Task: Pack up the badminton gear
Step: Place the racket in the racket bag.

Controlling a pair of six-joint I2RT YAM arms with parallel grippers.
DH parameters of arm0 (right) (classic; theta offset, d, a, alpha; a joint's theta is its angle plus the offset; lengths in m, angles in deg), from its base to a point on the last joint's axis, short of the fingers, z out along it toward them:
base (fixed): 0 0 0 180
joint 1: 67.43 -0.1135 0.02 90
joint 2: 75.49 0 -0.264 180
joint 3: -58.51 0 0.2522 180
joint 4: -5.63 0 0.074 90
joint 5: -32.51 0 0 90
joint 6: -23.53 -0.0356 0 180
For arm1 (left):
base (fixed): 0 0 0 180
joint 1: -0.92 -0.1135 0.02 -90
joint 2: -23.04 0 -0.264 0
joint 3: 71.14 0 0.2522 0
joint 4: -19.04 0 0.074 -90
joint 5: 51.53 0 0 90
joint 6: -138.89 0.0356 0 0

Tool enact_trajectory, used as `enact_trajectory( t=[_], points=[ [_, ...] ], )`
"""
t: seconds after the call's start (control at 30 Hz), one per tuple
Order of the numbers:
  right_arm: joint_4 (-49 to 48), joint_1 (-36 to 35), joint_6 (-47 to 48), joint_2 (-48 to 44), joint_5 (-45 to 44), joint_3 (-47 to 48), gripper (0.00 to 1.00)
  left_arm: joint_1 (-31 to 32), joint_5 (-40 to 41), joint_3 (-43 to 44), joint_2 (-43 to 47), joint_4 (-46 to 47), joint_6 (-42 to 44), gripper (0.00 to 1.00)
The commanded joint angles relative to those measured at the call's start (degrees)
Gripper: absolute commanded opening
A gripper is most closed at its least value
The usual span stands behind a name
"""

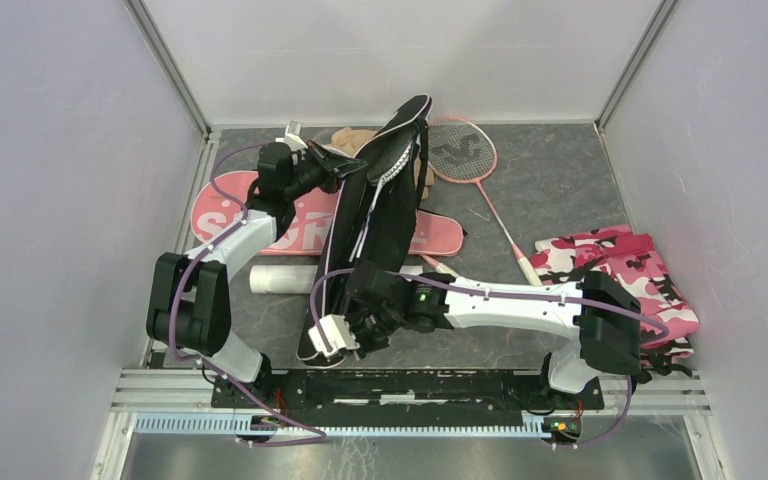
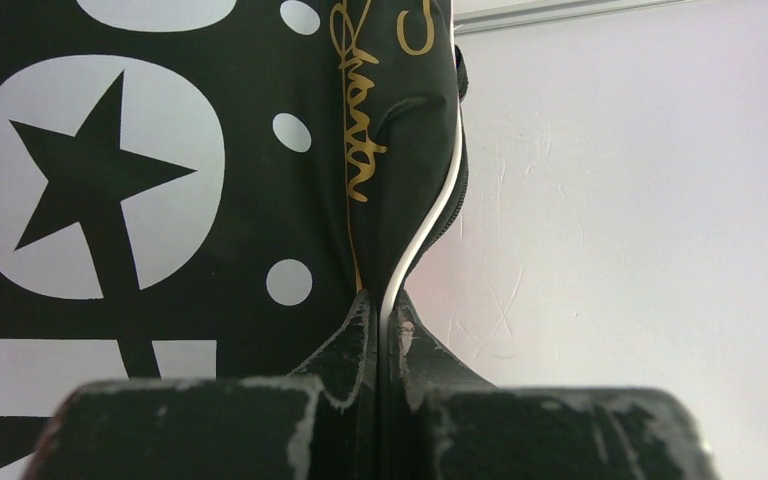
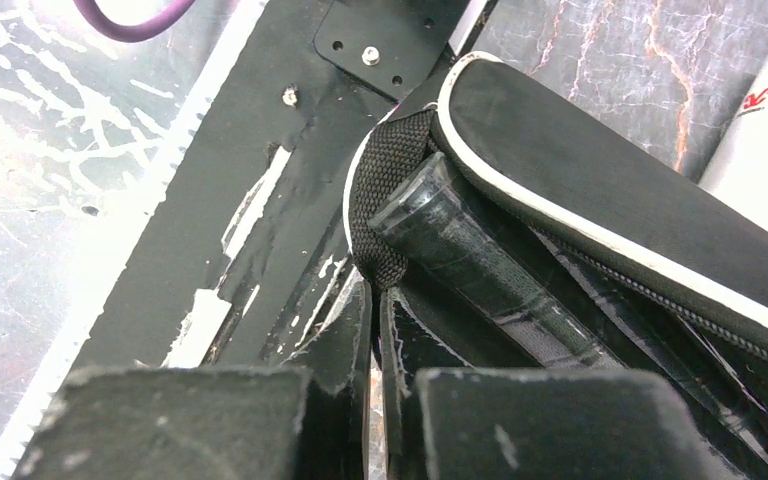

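Observation:
A black racket cover [image 1: 385, 200] with white piping is lifted at a slant over the table. My left gripper [image 1: 345, 172] is shut on its piped edge [image 2: 430, 220] near the head end. My right gripper [image 1: 332, 340] is shut on the mesh tab [image 3: 390, 190] at the cover's [image 3: 600, 190] near end, where a black racket handle [image 3: 480, 265] pokes out. A pink cover [image 1: 250, 215] printed "SPORT" lies flat beneath. A white tube [image 1: 282, 278] lies beside it. A pink-framed racket [image 1: 460, 150] rests at the back.
A pink camouflage cloth [image 1: 620, 270] lies bunched at the right, next to the right arm's base. A tan cloth [image 1: 345, 138] sits at the back behind the covers. The black base rail [image 3: 290, 200] runs just under the right gripper. White walls enclose three sides.

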Motion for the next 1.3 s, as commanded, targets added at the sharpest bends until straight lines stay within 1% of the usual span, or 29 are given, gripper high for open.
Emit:
enact_trajectory(
  t=[0.0, 0.17, 0.57, 0.87, 1.03, 1.17, 1.27],
  points=[
    [1.30, -2.04, -0.49, 0.65, 4.69, 2.13, 0.04, -0.27, 2.14, 3.02, 0.67, 6.17, 0.68, 0.02],
    [2.42, -3.73, 0.27, 0.92, 3.95, 3.33, 0.04, -0.35, 3.88, 2.76, 1.29, 4.83, 2.86, 0.02],
    [5.36, -5.14, -0.28, 1.78, 2.34, 7.82, 0.04, 0.23, 7.30, 1.35, 1.89, 2.78, 7.34, 0.02],
    [6.99, -6.38, -0.14, 2.64, 2.60, 10.65, 0.15, 1.65, 8.79, 1.88, 1.49, 1.30, 9.87, 0.02],
    [7.60, -6.47, -0.19, 3.08, 4.01, 11.77, 0.19, 1.75, 8.93, 1.79, 1.45, 1.21, 10.03, 0.02],
    [7.98, -6.47, -0.21, 3.21, 5.09, 11.75, 0.16, 1.75, 9.06, 1.86, 1.49, 0.88, 10.31, 0.02],
    [8.30, -6.44, -0.05, 3.11, 4.93, 11.72, 0.09, 1.77, 9.06, 1.89, 1.56, 0.77, 10.45, 0.02]
  ],
)
